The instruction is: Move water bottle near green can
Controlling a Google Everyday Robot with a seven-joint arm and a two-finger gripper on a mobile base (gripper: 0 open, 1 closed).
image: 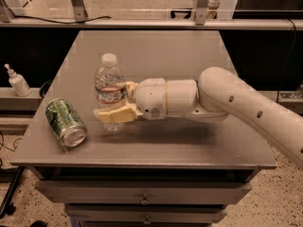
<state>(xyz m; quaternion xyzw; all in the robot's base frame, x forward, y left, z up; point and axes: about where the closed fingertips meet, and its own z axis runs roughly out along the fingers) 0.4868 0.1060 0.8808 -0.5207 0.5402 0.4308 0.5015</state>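
We are watching the gripper (115, 103), and it is opening around the water bottle (110, 82) at its lower half. One cream-coloured finger (115, 115) is lying across the side of the bottle that faces us, and the other finger (129, 87) is peeking out from behind the bottle on its right. The fingers are loosening around the bottle on both sides, so we are not calling this a firm hold.

The water bottle is standing upright with its white cap on top, and its white-and-red label band is showing just above the near finger. Its base is sitting at or just over the tabletop (189, 148); we cannot tell which.

Moving outward, the white arm (236, 98) is stretching away to the right of the water bottle. It is running low over the tabletop and casting a shadow beneath itself before leaving at the right edge.

To the left of the water bottle and slightly nearer to us, the green can (65, 123) is lying on its side with a silver end pointing toward us. It is near the bottle but not touching it, with a strip of bare grey surface between them.

Further left of the water bottle, off the tabletop on a ledge, a small white pump bottle (18, 82) is standing. Below the water bottle, under the front edge, drawers (142, 193) are showing.
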